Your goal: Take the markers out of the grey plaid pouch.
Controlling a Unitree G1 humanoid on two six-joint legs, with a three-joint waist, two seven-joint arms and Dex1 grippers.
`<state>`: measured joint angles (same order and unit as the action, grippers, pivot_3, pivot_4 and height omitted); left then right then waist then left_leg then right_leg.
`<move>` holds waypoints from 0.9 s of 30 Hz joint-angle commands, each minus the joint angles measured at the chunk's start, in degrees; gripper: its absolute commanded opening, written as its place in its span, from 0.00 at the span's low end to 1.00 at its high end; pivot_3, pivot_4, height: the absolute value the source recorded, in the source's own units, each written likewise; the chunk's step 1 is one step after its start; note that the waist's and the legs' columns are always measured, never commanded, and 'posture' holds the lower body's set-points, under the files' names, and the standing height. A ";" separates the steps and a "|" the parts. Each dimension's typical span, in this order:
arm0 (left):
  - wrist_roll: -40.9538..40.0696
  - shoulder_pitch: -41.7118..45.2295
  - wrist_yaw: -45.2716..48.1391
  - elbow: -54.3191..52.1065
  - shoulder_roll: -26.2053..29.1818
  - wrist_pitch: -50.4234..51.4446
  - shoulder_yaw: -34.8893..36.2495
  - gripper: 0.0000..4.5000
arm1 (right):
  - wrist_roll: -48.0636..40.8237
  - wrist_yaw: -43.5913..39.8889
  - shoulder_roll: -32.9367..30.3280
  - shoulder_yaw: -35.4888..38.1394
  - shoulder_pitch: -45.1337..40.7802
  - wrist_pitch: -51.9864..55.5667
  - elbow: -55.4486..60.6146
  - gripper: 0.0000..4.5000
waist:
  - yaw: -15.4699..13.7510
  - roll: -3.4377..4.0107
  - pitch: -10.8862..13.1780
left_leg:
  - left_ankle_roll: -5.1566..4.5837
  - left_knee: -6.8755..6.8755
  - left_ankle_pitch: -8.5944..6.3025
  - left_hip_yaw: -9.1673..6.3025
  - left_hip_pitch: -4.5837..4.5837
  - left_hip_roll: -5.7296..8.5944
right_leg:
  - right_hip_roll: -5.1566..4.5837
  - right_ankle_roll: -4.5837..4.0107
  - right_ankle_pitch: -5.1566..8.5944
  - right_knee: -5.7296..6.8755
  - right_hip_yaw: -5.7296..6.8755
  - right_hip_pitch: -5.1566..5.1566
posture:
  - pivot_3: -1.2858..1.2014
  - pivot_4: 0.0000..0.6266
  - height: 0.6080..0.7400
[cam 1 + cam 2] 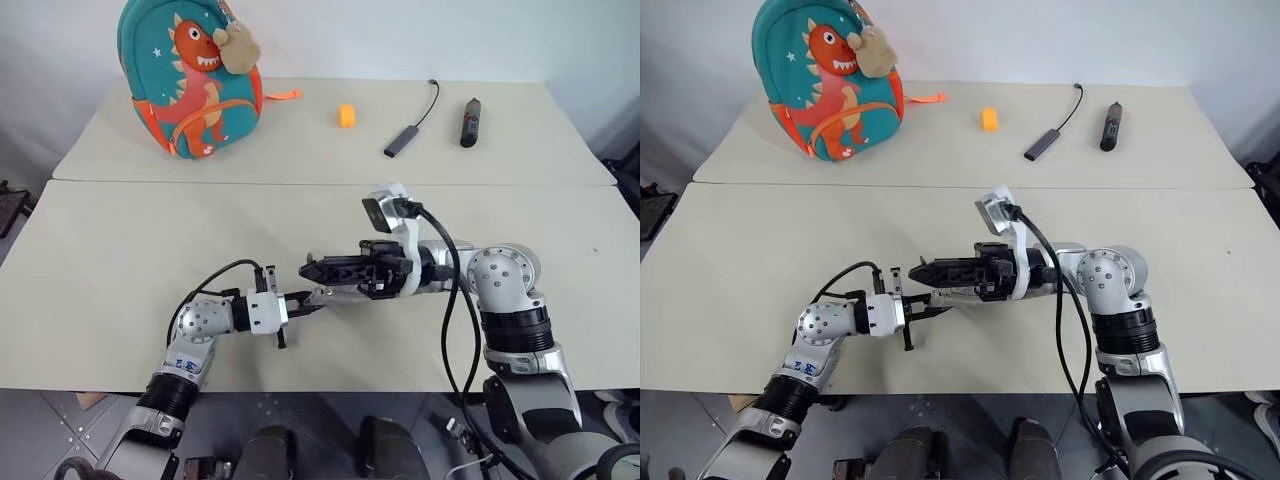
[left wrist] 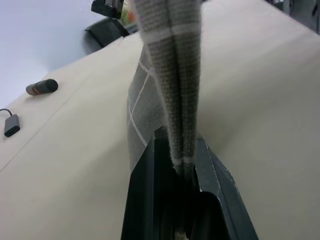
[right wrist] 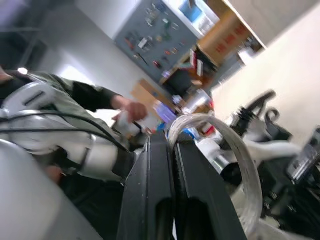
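The left hand (image 1: 308, 306) grips the grey plaid pouch (image 2: 167, 70) tight. The right hand (image 1: 312, 270), just above it, is clenched. Hold steady, then pull gently apart.

A teal dinosaur backpack (image 1: 190, 82) stands upright at the far left of the counter (image 1: 120, 260). Beyond the backpack along the same far edge lie, in order, a small orange block (image 1: 346, 116), a grey stick with a black cord (image 1: 401, 140), and a thick dark cylinder (image 1: 469, 122), all apart from one another. A person's sleeve (image 3: 75, 95) shows in the right wrist view.
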<state>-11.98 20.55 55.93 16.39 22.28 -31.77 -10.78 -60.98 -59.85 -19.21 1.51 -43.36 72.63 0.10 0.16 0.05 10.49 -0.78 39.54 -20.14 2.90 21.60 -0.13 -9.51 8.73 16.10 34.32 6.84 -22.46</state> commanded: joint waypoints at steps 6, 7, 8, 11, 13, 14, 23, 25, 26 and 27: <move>-12.01 -4.55 4.50 -10.43 2.38 20.16 1.92 0.00 | -15.47 1.93 -5.39 12.91 -3.52 8.09 -3.78 0.01 | 0.07 0.00 0.00 | 0.00 0.00 0.00 -0.02 0.00 -0.01 | 0.00 0.00 0.00 0.01 -0.01 0.00 | 0.52 0.24 1.00; -13.08 -5.03 4.66 -11.20 2.55 22.18 2.27 0.00 | -16.83 1.99 -6.48 13.73 -3.50 9.03 -3.92 0.01 | 0.07 0.00 0.00 | 0.00 -0.01 0.00 -0.01 0.00 -0.02 | 0.01 -0.01 0.00 0.00 -0.01 0.00 | 0.52 0.24 1.00; -13.55 -5.36 4.52 -11.83 2.59 23.34 2.62 0.00 | -17.81 2.10 -7.48 14.22 -3.34 9.80 -3.93 0.01 | 0.05 0.00 0.00 | 0.00 -0.01 0.00 -0.01 0.00 -0.02 | 0.01 -0.01 0.00 0.00 -0.01 -0.01 | 0.52 0.24 1.00; -15.30 -6.18 4.26 -13.74 2.95 27.27 3.51 0.00 | -19.55 3.20 -10.07 15.52 -2.78 11.08 -4.59 0.01 | 0.01 0.00 0.00 | 0.00 -0.01 0.00 0.01 0.00 -0.02 | 0.01 -0.01 0.00 0.00 -0.03 -0.01 | 0.52 0.24 1.00; -16.56 -6.53 3.90 -14.49 3.02 29.76 4.24 0.00 | -19.59 3.92 -11.47 16.34 -2.34 10.93 -4.80 0.01 | 0.00 0.00 0.00 | 0.00 0.00 0.00 0.03 0.00 -0.02 | 0.01 -0.01 0.00 0.00 -0.04 0.00 | 0.52 0.24 1.00; -16.71 -6.63 3.70 -14.66 2.96 30.27 4.59 0.00 | -19.70 4.02 -12.18 16.60 -2.17 10.91 -4.98 0.01 | -0.01 0.00 0.00 | 0.00 0.00 0.00 0.03 0.00 -0.02 | 0.01 -0.01 0.00 0.00 -0.06 0.00 | 0.52 0.24 1.00; -17.88 -7.81 4.07 -16.10 2.97 36.89 4.69 0.00 | -3.33 7.44 -7.56 9.16 1.71 -9.88 5.95 0.01 | 0.04 0.00 0.00 | 0.00 -0.02 0.00 0.10 -0.01 -0.01 | 0.01 0.00 0.01 -0.01 -0.08 -0.03 | 0.52 0.24 1.00; -18.00 -8.06 3.88 -16.83 2.84 38.98 4.45 0.00 | -1.50 6.38 -5.73 6.87 2.23 -12.86 8.05 0.01 | 0.04 0.00 0.00 | 0.00 -0.05 0.00 0.14 -0.01 -0.02 | 0.03 0.00 0.01 0.00 -0.12 -0.09 | 0.52 0.24 1.00; -18.34 -8.24 3.24 -17.28 2.78 41.02 4.38 0.00 | -1.13 7.06 -4.06 6.49 2.11 -14.39 8.48 0.01 | 0.03 0.00 0.00 | 0.00 -0.05 0.00 0.13 -0.01 -0.02 | 0.03 0.00 0.00 0.00 -0.12 -0.08 | 0.52 0.24 1.00; -18.76 -8.38 2.38 -17.63 2.55 42.95 4.45 0.00 | -1.47 5.92 -3.03 5.64 2.17 -15.22 9.56 0.01 | 0.03 0.00 0.00 | 0.00 -0.05 0.00 0.13 -0.01 -0.02 | 0.03 0.00 0.00 0.00 -0.12 -0.08 | 0.52 0.24 1.00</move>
<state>-30.12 13.31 59.28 -0.33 24.33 8.05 -7.02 -61.43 -52.00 -23.12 6.11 -40.31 61.29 6.07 0.19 0.04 10.49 -0.78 39.50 -20.15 3.01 21.59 -0.15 -9.48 8.72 16.10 34.32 6.72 -22.52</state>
